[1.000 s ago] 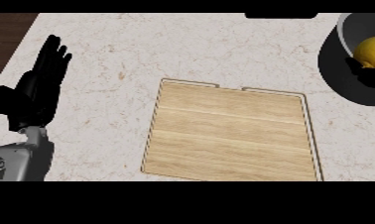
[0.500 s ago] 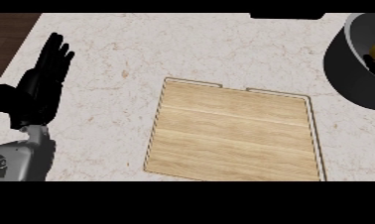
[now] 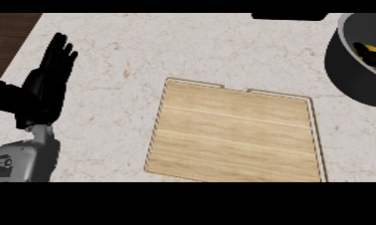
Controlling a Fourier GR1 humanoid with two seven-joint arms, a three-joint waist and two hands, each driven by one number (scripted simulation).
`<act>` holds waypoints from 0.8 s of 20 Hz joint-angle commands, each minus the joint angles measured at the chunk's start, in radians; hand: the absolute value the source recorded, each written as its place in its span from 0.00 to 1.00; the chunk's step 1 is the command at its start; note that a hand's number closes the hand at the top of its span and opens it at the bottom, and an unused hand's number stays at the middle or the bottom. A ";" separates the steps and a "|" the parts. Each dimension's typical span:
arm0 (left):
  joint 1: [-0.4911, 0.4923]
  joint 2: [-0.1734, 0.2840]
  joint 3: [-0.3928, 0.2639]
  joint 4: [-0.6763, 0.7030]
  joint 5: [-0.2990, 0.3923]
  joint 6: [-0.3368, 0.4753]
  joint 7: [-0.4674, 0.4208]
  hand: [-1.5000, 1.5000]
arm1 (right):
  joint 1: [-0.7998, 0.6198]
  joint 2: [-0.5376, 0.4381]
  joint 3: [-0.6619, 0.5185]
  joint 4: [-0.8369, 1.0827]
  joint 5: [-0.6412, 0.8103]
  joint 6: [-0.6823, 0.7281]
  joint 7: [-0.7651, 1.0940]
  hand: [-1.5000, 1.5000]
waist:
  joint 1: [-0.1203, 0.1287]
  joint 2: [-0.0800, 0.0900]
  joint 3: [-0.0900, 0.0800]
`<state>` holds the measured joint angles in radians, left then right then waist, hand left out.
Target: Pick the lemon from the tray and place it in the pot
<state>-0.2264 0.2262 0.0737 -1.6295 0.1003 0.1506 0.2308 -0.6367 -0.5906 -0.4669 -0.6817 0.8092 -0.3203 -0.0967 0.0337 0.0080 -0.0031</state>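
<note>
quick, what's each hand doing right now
Left hand: open, fingers straight and up, resting at the view's left edge, holding nothing.
Right hand: not in view, so its state cannot be told.

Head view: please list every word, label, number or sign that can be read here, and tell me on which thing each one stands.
None: no readable text in this view.
The wooden tray shows only wood grain.
The pot, with a bit of the lemon showing inside, has no label.
The counter has only marble veins.
The left hand, resting open at the left edge, carries no marking.
</note>
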 commanded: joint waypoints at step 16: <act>0.005 -0.001 0.010 0.025 -0.004 -0.016 -0.016 0.50 | -0.122 -0.066 -0.344 0.344 -0.445 0.296 -0.418 0.00 | -0.005 0.006 0.007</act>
<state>-0.2248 0.2229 0.0829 -1.6249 0.1001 0.1418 0.2213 -0.7473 -0.6360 -0.7411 -0.3863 0.4454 -0.0693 -0.4626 0.0303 0.0102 -0.0001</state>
